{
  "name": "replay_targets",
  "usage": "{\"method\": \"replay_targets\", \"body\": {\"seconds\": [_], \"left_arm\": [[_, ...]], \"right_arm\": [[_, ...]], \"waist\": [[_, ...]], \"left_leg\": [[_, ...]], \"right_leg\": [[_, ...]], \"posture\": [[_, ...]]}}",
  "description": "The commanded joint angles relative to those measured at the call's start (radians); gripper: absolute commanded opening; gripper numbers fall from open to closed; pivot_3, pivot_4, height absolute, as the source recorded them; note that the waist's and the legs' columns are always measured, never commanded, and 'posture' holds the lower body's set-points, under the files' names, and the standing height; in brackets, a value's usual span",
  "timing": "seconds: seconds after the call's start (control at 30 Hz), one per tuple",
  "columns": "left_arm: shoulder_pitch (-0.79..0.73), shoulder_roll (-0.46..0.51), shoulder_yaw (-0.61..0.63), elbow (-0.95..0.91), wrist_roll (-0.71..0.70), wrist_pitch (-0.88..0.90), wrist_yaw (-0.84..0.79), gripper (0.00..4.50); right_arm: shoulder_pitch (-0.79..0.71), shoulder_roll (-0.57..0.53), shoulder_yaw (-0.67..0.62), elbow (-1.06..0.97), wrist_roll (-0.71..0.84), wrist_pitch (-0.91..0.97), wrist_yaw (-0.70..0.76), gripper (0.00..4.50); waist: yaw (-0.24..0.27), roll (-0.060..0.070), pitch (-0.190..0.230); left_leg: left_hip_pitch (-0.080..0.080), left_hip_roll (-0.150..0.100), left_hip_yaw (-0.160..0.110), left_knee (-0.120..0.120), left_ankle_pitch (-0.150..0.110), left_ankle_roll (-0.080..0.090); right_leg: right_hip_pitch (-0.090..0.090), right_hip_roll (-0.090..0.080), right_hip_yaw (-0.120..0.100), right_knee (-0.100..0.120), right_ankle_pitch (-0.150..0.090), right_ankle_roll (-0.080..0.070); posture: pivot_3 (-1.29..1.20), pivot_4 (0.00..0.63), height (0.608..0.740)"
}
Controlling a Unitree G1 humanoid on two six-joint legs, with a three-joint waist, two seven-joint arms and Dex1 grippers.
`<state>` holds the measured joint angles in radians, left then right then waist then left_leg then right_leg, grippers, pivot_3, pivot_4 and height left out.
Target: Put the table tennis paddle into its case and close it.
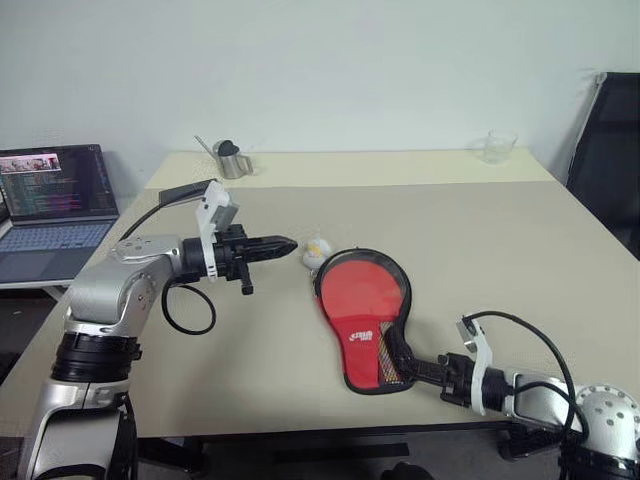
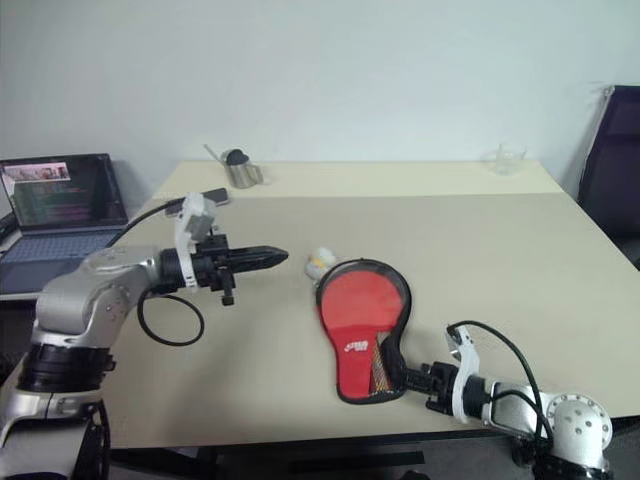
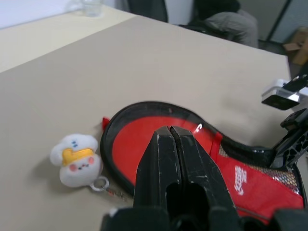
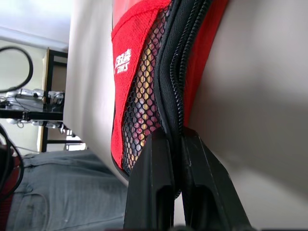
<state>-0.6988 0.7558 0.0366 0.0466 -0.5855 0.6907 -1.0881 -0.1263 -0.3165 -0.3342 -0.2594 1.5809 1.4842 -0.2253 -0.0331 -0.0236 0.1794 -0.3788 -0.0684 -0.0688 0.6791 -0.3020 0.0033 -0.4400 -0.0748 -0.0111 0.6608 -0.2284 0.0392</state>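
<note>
The case (image 1: 365, 315) lies flat on the beige table (image 1: 500, 260), round end away from me, red front with white logo and mesh pocket facing up. Through the mesh (image 4: 144, 77) I see the striped handle of the table tennis paddle (image 1: 388, 368) inside. My right gripper (image 1: 400, 362) is at the case's narrow end, shut on its black zip edge (image 4: 175, 96). My left gripper (image 1: 290, 243) is shut and holds nothing. It hovers above the table to the left of the case's round end, pointing towards it.
A small white plush toy (image 1: 316, 250) lies just beside the case's round end. At the table's far edge stand a metal cup (image 1: 232, 160) and a clear glass (image 1: 499, 146). An open laptop (image 1: 55, 205) sits off to the left, a black chair (image 1: 610, 160) to the right. A person (image 3: 226, 19) sits beyond the table.
</note>
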Motion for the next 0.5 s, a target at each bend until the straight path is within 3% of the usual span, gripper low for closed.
{"method": "replay_targets", "body": {"seconds": [0.03,0.2,0.5], "left_arm": [[-0.027,0.001,-0.006,0.0,0.009,-0.012,-0.028,0.0],[-0.049,-0.007,-0.021,0.023,0.024,-0.014,-0.053,0.0],[-0.078,-0.02,-0.036,0.052,0.051,-0.024,-0.076,0.0]], "right_arm": [[0.076,-0.054,0.116,-0.056,0.223,-0.141,-0.126,0.03],[0.156,-0.156,0.24,-0.14,0.378,-0.329,-0.225,0.03],[0.163,-0.267,0.335,-0.19,0.365,-0.483,-0.203,0.03]], "waist": [[0.001,0.0,0.0],[0.001,0.0,0.0],[0.001,0.0,0.0]], "left_leg": [[0.0,0.0,0.0,0.0,0.0,0.0],[0.0,0.002,0.001,0.001,0.0,0.0],[0.001,0.003,0.002,0.001,-0.001,0.002]], "right_leg": [[0.0,0.0,0.0,0.0,0.0,0.0],[0.001,0.001,0.0,0.0,0.0,0.0],[0.002,0.003,0.0,0.0,0.0,0.0]], "posture": [[0.0,0.15,0.74],[0.0,0.15,0.74],[0.0,0.15,0.74]]}}
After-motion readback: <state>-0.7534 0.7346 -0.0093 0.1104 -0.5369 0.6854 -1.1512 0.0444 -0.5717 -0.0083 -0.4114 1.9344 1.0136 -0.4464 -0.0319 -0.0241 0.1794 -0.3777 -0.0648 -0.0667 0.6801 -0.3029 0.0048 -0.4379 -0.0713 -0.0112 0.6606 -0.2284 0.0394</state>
